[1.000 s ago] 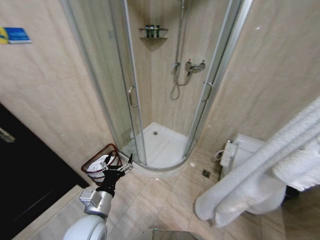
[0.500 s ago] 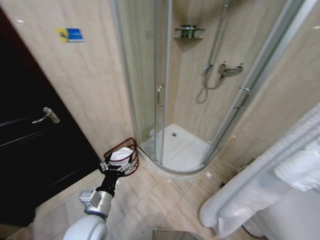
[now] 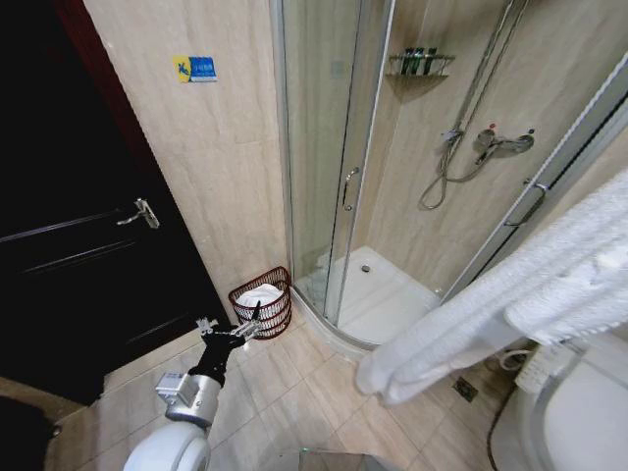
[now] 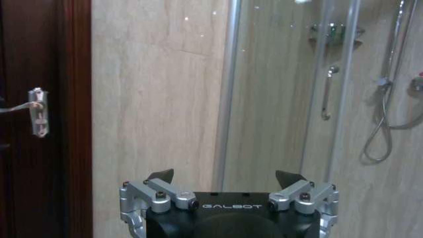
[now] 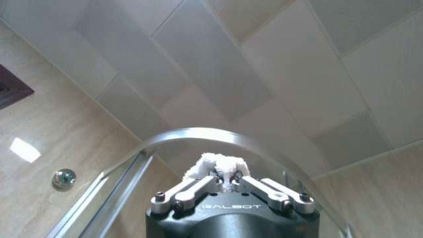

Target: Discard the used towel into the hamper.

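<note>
Holding the towel (image 3: 491, 304) high on your right side: it drapes in a long white fold across the right of the head view, clear of the floor, which is probably why the arm is raised. In the right wrist view your right gripper (image 5: 229, 181) points up at the ceiling with its fingers clamped on a tuft of white terry, so the grasp reads as pinched at one end and the rest hangs free.

Your left gripper (image 3: 234, 330) sits low and forward over the floor tiles, fingers spread with nothing between them. In the left wrist view it faces the beige wall beside the shower enclosure (image 4: 284, 99), idle.

The hamper (image 3: 263, 302) stands on the floor in the corner between the tiled wall and the shower's glass door, just past the left gripper. It's upright, and something white already lies inside; I can't tell what. The dark door (image 3: 88, 255) is to its left.

Towel and hamper are well apart, at opposite sides of the head view, so the drop isn't set up yet. My read is you're at the approach stage. Watch the hanging tail: it's long and floppy, likely to snag the hamper's rim or spill over the side.
</note>
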Controlling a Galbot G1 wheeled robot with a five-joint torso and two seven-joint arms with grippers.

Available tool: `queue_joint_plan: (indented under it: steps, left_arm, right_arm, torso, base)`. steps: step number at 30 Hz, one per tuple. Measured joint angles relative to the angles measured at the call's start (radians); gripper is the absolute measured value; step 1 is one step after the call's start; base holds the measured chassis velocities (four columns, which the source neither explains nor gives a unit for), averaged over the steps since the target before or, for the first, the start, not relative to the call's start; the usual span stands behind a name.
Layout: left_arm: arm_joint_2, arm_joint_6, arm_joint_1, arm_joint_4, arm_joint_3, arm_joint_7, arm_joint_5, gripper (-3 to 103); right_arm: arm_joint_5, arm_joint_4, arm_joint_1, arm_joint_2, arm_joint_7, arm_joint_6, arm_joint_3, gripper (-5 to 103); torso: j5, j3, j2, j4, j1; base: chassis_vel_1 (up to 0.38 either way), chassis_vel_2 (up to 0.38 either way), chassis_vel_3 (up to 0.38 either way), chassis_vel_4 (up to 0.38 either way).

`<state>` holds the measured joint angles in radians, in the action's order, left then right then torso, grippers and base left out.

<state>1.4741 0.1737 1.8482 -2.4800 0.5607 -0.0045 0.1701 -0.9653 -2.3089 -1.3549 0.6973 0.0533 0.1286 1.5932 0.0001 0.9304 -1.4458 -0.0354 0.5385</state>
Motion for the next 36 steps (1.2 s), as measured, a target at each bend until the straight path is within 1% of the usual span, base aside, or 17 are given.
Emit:
queue_joint_plan:
  steps: [6, 8, 9, 12, 15, 19, 25, 30, 36]
  left_arm:
    - [0.000, 0.000, 0.000, 0.000, 0.000, 0.000, 0.000, 100]
    - [0.000, 0.000, 0.000, 0.000, 0.000, 0.000, 0.000, 100]
    - [-0.001, 0.000, 0.000, 0.000, 0.000, 0.000, 0.000, 100]
    - [-0.001, 0.000, 0.000, 0.000, 0.000, 0.000, 0.000, 100]
    - [0.000, 0.000, 0.000, 0.000, 0.000, 0.000, 0.000, 100]
    - [0.000, 0.000, 0.000, 0.000, 0.000, 0.000, 0.000, 100]
    - [0.000, 0.000, 0.000, 0.000, 0.000, 0.000, 0.000, 100]
    - [0.000, 0.000, 0.000, 0.000, 0.000, 0.000, 0.000, 100]
    - [0.000, 0.000, 0.000, 0.000, 0.000, 0.000, 0.000, 100]
  right_arm:
    - [-0.003, 0.000, -0.001, 0.002, 0.002, 0.002, -0.003, 2]
    - [-0.005, 0.000, 0.000, 0.002, 0.003, 0.002, -0.003, 2]
    - [-0.007, -0.001, 0.000, 0.002, 0.003, 0.003, -0.003, 2]
    - [-0.008, -0.005, -0.001, 0.002, 0.003, 0.004, -0.003, 2]
    - [-0.010, -0.010, -0.001, 0.004, 0.003, 0.005, -0.005, 2]
    - [-0.010, -0.020, -0.005, 0.010, 0.002, 0.005, -0.013, 2]
    - [-0.009, -0.031, -0.010, 0.016, 0.000, 0.008, -0.022, 2]
    - [-0.009, -0.025, -0.009, 0.010, 0.000, 0.010, -0.022, 2]
    - [-0.011, -0.028, -0.025, 0.012, -0.001, 0.018, -0.019, 2]
  torso:
    - [-0.0001, 0.000, 0.000, 0.0003, 0.000]
    - [-0.0007, 0.000, 0.000, 0.0004, 0.000]
    - [-0.0014, 0.000, 0.000, 0.0000, 0.000]
    - [-0.0009, 0.000, 0.000, -0.0004, 0.000]
    - [0.0005, 0.000, 0.000, 0.0005, 0.000]
    - [0.0007, 0.000, 0.001, 0.0007, 0.000]
    - [-0.0004, 0.000, 0.001, 0.0003, 0.000]
    - [-0.0006, 0.000, 0.001, 0.0002, 0.000]
    - [0.0000, -0.001, 0.001, 0.0002, 0.000]
  base:
    - [0.181, 0.173, -0.172, -0.190]
    - [0.177, 0.165, -0.210, -0.144]
    - [0.144, 0.135, -0.154, -0.144]
    - [0.095, 0.107, -0.085, -0.057]
    - [-0.006, 0.001, 0.028, -0.001]
    - [-0.050, -0.072, 0.063, 0.072]
    - [0.013, 0.004, 0.049, 0.056]
    - [0.080, 0.073, 0.030, 0.041]
    - [0.069, 0.074, 0.077, 0.086]
